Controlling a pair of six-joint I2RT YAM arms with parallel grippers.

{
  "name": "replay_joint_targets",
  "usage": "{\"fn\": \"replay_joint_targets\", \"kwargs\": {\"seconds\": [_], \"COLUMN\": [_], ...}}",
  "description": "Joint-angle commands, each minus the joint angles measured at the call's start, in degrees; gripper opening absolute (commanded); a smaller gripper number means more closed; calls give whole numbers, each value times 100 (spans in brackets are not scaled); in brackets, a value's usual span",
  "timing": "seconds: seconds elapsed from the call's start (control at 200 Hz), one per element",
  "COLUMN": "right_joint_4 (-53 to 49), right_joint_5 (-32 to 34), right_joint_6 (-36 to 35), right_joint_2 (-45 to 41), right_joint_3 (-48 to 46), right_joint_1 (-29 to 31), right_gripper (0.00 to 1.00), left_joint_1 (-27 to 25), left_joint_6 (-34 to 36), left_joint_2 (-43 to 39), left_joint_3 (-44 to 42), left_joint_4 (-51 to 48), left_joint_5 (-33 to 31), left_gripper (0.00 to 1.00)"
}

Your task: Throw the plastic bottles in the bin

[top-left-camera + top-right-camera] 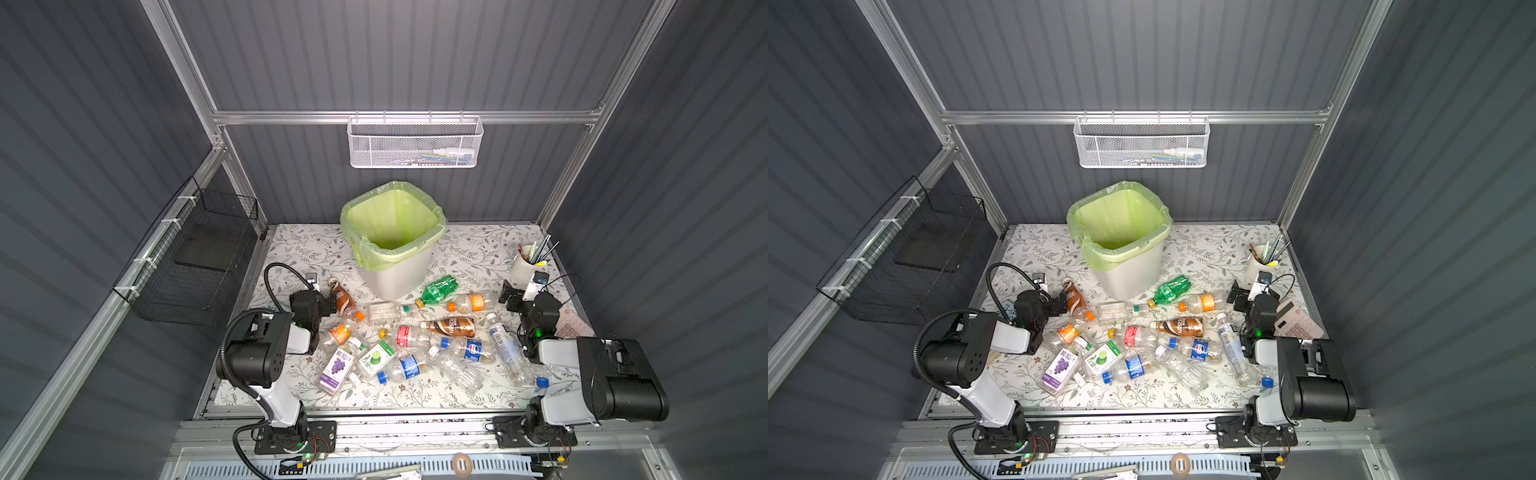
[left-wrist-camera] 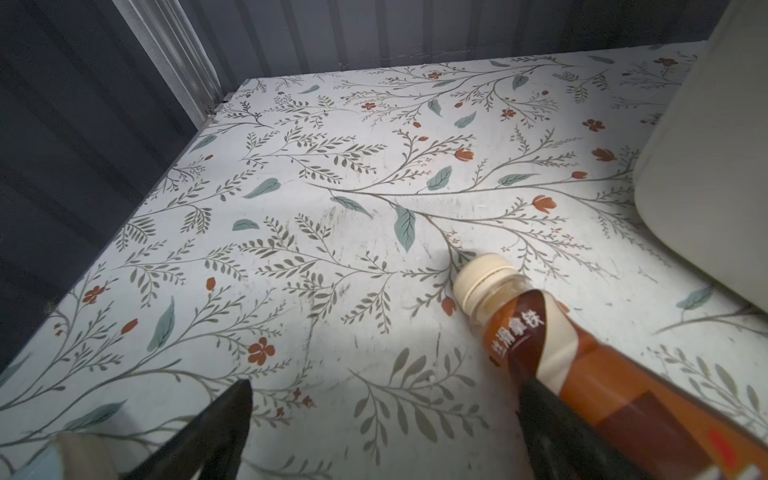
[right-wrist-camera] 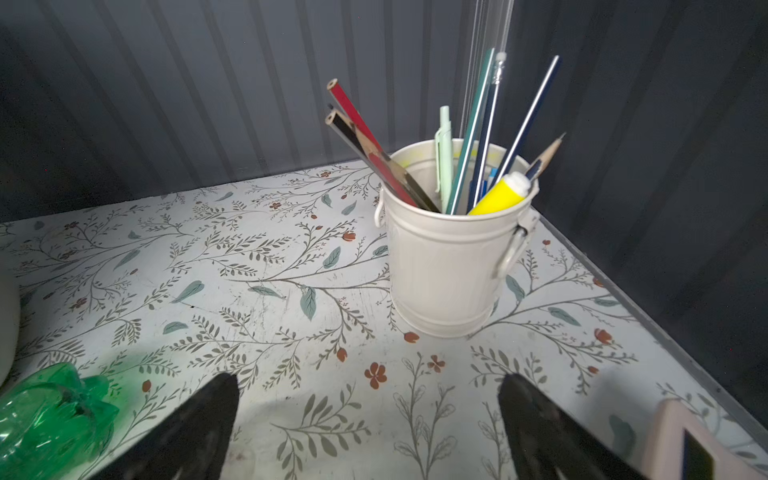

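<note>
Both left gripper [image 2: 386, 384] and right gripper [image 3: 370, 380] are hanging spread, empty; you're best straddling the brown bottle [image 2: 582, 365], lower right, before closing.

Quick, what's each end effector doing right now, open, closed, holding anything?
Left end effector: open, holding nothing; a brown bottle lies beside one finger.
Right end effector: open, holding nothing.

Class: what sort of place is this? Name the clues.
Likely a robot test booth: aluminium frame with grey panels, two arms mounted on a front rail, bottles scattered before a lined bin.
</note>
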Motion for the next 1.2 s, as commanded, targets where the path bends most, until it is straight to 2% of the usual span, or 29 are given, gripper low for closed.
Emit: {"fn": "replay_joint_targets", "kwargs": {"seconds": [0.0,1.106,1.191], "right_joint_4": [-77,-24,26], "right_joint_5": [67,47,29], "right_joint_6": [-44,-45,-38], "right_joint_2": [60,43,26], "right_joint_3": [106,73,46], "right_joint_1": [26,26,19], "right_gripper": [99,99,99], "left_joint_1": [44,105,104], "left_joint_6": [-57,-92,-162], "left_joint_2": [-4,-6,-20], "left_joint_3": [87,159,160], "left_joint_4": [-22,-155,-152], "left_joint_5": [-77,30,-127], "left_gripper": [100,100,100]}}
